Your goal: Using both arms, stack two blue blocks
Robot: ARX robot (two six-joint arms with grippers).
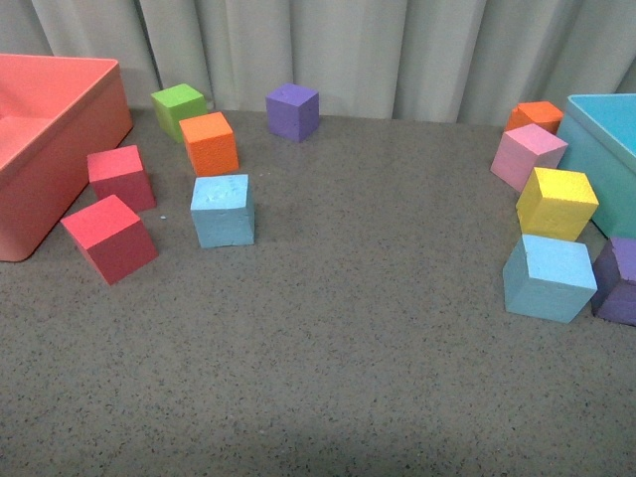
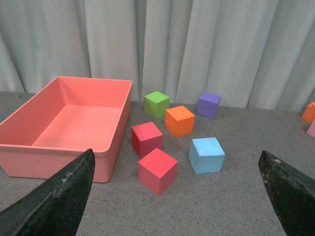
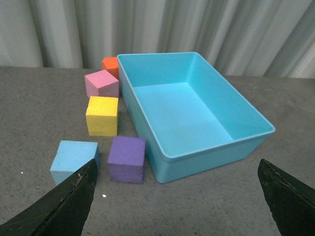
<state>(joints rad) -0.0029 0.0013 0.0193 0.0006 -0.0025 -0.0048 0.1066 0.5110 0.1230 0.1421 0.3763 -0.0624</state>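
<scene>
Two light sky-blue foam cubes sit well apart on the grey speckled worktop, both resting flat and neither stacked on anything. We see the left blue cube at the middle-left, just on the near side of an orange foam cube and to the right of a red foam cube. A large salmon-pink plastic bin stands further left. The right blue cube lies close to the right edge, just beside a purple foam cube and nearer to us than a yellow foam cube. A large turquoise plastic bin is behind them.

Our left arm's jaws stand wide apart, and nothing is held between their black fingers. The left blue cube lies beyond them, untouched. Our right arm's jaws are spread just as wide, their dark fingers gripping nothing, and the right blue cube sits just past one fingertip.
</scene>
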